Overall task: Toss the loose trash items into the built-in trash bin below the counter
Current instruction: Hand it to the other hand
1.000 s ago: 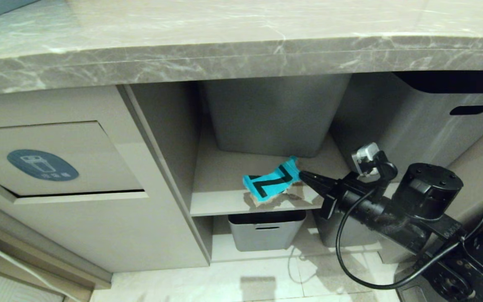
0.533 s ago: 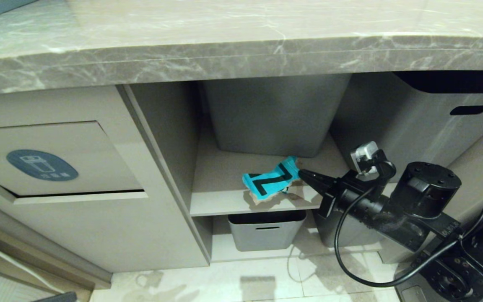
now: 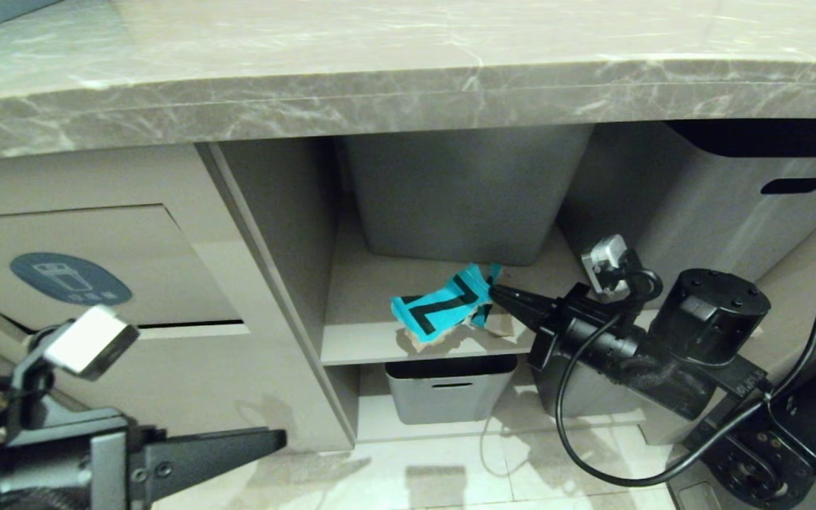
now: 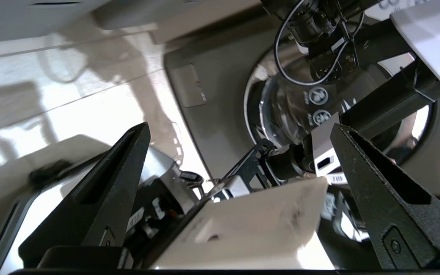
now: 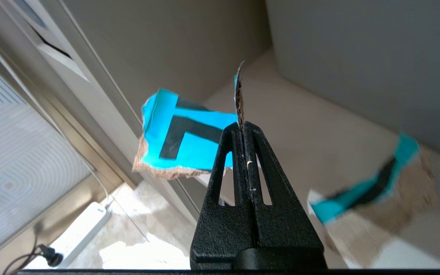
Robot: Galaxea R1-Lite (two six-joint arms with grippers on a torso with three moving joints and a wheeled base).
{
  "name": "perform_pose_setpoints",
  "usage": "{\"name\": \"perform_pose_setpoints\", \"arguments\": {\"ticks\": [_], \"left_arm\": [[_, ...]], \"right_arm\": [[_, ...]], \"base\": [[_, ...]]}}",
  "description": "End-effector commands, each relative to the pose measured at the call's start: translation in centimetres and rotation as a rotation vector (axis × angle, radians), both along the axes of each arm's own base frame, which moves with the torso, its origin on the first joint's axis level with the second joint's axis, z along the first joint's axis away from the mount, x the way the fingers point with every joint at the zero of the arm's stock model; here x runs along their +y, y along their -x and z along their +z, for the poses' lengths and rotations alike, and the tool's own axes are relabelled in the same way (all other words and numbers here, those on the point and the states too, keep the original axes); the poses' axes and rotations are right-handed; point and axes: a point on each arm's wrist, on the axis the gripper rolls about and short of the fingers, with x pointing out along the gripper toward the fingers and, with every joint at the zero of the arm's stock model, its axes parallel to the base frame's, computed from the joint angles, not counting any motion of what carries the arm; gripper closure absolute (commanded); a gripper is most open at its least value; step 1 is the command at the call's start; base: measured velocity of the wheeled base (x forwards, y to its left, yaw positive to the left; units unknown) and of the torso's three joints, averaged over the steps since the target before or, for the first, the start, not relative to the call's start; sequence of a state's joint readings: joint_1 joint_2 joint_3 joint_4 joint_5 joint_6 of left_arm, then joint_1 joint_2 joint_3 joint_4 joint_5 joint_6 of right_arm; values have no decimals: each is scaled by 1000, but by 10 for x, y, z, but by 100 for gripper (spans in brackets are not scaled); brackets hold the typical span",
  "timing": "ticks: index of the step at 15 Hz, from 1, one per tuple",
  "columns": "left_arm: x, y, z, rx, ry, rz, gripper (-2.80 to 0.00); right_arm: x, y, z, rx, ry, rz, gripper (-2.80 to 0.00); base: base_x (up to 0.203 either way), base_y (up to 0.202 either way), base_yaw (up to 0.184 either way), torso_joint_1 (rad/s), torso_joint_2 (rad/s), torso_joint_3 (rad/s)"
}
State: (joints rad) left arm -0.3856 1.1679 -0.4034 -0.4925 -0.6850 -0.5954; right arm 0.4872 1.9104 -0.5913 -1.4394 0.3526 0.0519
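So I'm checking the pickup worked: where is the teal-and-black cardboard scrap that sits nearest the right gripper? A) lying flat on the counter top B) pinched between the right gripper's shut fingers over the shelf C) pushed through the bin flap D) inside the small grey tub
B: the right wrist view shows the right gripper shut on an edge of the teal-and-black scrap, which the head view places over the shelf.

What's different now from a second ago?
The left pincer has swung into the head view at the lower left, jaws wide open and empty. The right pincer, shut on the teal-and-black scrap, has carried it a little leftward, still over the shelf. Another scrap remains lying on the shelf. The bin flap, counter and grey tubs stayed put.
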Motion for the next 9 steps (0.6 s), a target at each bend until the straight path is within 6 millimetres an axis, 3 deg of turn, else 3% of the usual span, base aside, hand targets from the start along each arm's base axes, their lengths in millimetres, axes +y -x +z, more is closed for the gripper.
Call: {"name": "perform_pose_setpoints", "arguments": {"ticks": [1,5,9], "left_arm": [[-26,-26,-21,72,-28,-76,-280],[-55,-46,-22,40,-39,-79,-280],[-61,-54,-26,7,-34,-59,-280]], "right_arm": [[3,0,2,-14,-6,11,0],[14,10,3,-13,-5,61,0],[27,26,6,-16,-8,122,0]], "base": [[0,0,0,0,0,0],[0,0,0,0,0,0],[0,0,0,0,0,0]]}}
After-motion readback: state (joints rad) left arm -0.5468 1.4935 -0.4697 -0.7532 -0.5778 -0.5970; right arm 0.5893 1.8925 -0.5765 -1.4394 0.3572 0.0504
